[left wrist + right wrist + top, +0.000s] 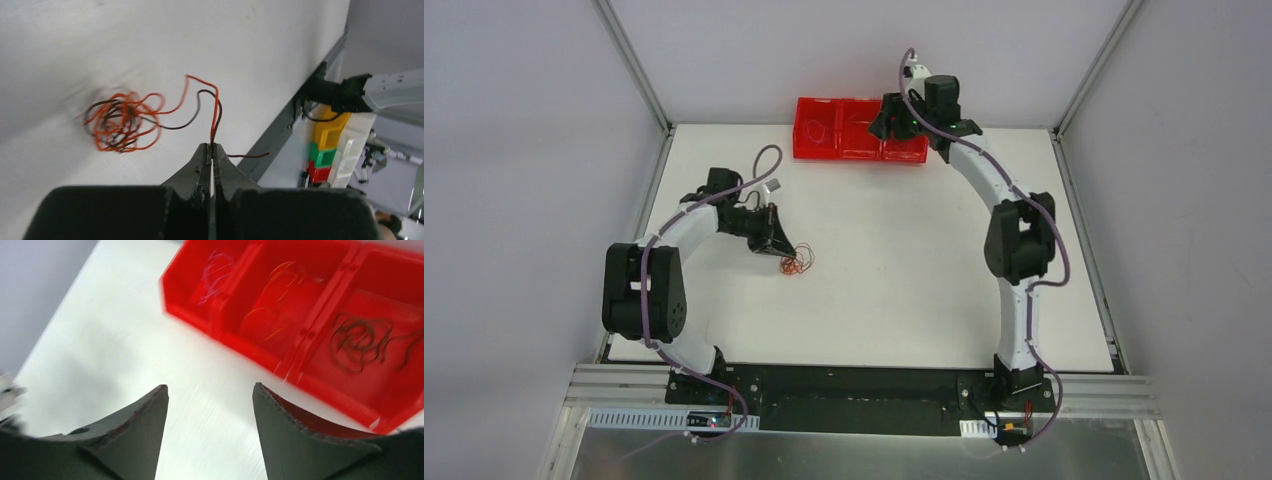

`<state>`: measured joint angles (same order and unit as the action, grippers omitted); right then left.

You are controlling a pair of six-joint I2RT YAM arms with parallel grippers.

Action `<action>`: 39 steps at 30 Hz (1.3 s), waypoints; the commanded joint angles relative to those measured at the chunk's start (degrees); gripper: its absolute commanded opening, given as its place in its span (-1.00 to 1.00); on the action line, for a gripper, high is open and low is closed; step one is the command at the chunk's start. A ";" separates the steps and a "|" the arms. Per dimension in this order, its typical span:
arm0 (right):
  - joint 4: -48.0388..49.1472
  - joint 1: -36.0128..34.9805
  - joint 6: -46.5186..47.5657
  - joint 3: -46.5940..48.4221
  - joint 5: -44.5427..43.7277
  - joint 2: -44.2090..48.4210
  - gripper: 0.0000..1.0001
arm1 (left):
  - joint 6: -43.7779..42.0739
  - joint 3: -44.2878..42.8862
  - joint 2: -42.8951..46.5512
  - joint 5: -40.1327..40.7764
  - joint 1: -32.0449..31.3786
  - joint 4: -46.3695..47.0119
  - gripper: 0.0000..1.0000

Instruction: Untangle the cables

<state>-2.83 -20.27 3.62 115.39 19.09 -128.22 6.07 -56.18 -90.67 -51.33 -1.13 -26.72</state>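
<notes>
Partly done: separated cables lie one per compartment in the red bin by your wide-open, empty right gripper, while your left gripper pinches strands of the orange-and-black tangle hanging over the table.

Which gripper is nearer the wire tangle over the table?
Left. The left gripper sits right beside the wire tangle, pinching strands leading from it. The right gripper is far off, open by the red bins at the back.
</notes>
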 commanded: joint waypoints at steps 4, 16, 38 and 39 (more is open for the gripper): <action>-32.79 1.18 6.67 -12.52 22.44 19.43 0.40 | 14.35 -7.86 2.32 -16.67 -13.31 12.38 -1.00; -40.49 0.75 5.26 -28.04 21.13 21.83 0.35 | 20.45 -0.68 -11.79 -8.76 -8.28 13.45 -1.00; -25.59 -15.73 -1.42 -19.84 1.85 6.17 0.31 | 11.92 -1.01 -17.95 0.16 -7.84 4.09 -1.00; -25.79 -16.41 -0.96 -18.83 0.38 5.20 0.31 | 11.83 -0.99 -17.96 0.10 -7.84 4.01 -1.00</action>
<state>-31.48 -34.44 0.86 91.35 27.81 -120.07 20.08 -56.42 -109.60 -52.03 -8.99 -20.49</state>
